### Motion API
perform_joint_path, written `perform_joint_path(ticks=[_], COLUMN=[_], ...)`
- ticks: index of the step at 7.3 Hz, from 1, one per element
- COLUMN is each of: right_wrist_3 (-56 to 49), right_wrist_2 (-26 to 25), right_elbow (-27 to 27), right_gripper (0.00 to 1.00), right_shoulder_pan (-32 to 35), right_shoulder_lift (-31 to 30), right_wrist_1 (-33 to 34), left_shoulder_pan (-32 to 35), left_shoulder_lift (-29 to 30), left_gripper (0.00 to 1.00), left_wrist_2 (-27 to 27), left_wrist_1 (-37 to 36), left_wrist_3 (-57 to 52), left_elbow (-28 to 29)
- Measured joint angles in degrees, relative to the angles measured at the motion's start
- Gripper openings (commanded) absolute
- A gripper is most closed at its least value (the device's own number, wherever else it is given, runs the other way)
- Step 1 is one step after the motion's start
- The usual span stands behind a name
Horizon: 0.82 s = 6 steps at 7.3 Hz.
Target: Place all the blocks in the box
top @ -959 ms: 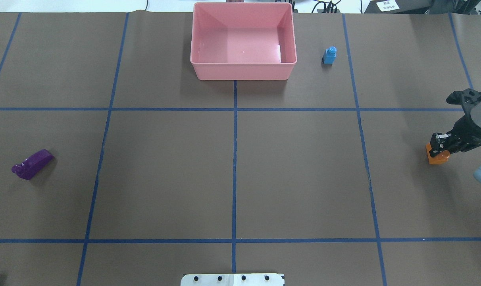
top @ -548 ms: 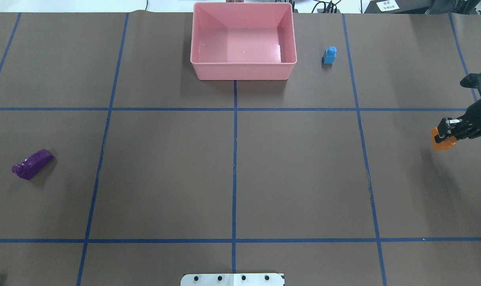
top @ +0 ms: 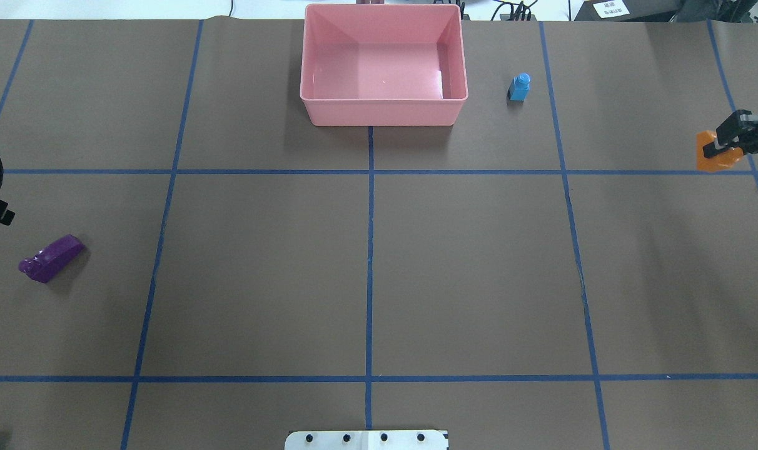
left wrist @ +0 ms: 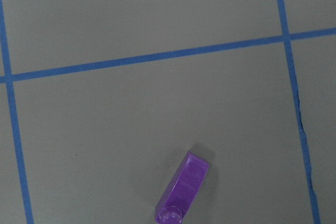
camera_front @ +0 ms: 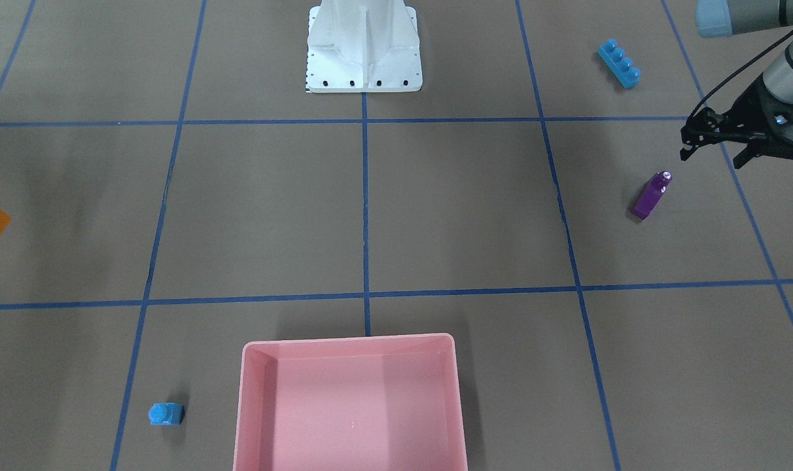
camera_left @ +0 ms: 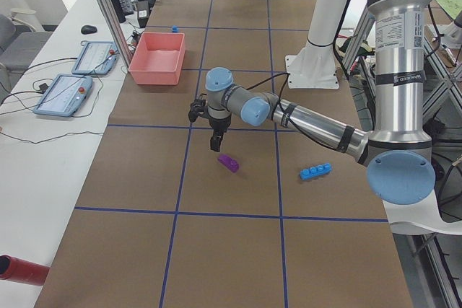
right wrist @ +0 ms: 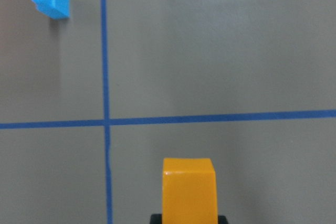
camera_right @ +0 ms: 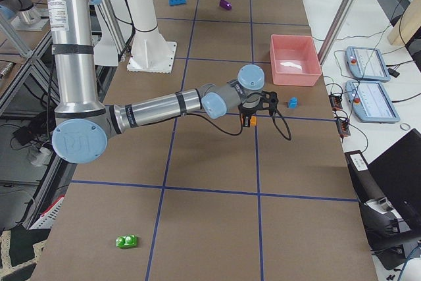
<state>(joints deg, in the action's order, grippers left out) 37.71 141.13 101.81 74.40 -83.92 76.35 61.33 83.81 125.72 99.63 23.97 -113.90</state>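
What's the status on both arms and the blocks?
Right gripper shut on orange block, right of the box. Left gripper open near purple block. Box empty; small blue block stands just right of it.

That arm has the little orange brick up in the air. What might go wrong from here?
The right gripper holds the orange block far from the box; it could slip on the long carry. The small blue block stands beside the box on that side, so a low pass might knock it. The open left gripper is not squarely over the purple block and might miss it.
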Motion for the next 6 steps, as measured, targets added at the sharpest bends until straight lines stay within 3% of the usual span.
perform_joint_path(ticks=[3,6], right_wrist_3=[0.31,0.70], right_wrist_2=[1.28,-0.06], right_elbow=[-1.40,-4.88], right_gripper=[0.00,0.00], right_shoulder_pan=[2.01,0.23], right_shoulder_lift=[11.78,21.50], right_wrist_1=[5.10,5.34], left_shoulder_pan=[-8.55,-10.85], left_shoulder_lift=[-0.19,2.54], left_gripper=[0.97,0.97], left_wrist_2=[-5.02,-6.65], left_wrist_1=[2.06,2.19], left_wrist_3=[0.04,-2.83], left_elbow=[2.78,7.69])
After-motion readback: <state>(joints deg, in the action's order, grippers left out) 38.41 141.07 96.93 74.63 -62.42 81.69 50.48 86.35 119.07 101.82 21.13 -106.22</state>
